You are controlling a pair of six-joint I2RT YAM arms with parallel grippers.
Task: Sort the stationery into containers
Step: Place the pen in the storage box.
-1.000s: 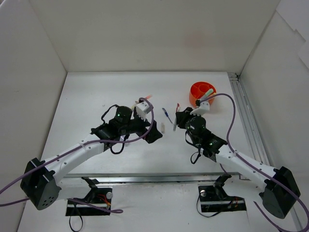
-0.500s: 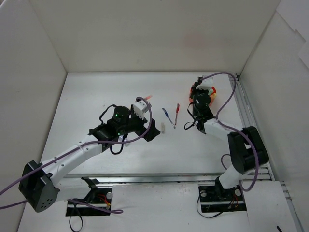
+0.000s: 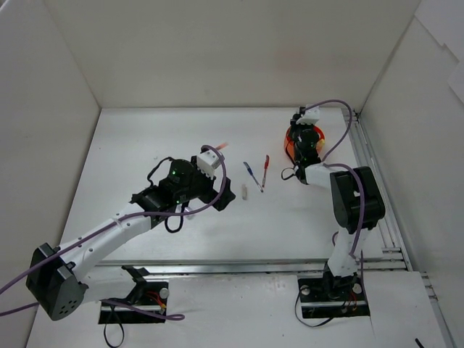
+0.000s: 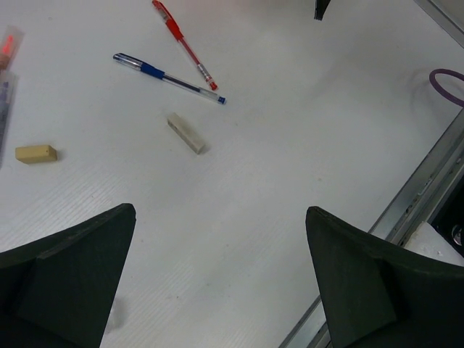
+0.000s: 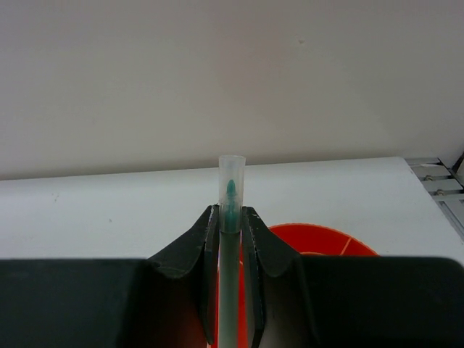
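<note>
One green highlighter [image 5: 231,185], pinched in my right gripper [image 5: 231,217] above the orange pot [image 5: 332,239]; released off-centre, it might have bounced off the rim. Left gripper [image 4: 217,216] stood wide, empty.

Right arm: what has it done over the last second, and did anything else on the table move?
The right gripper swung from mid-table, near the red pen, toward the far right. It now hangs over the orange pot, shut on a green-tipped highlighter. The left gripper barely shifted, open. Red pen, blue pen and beige stub lie where they were.
</note>
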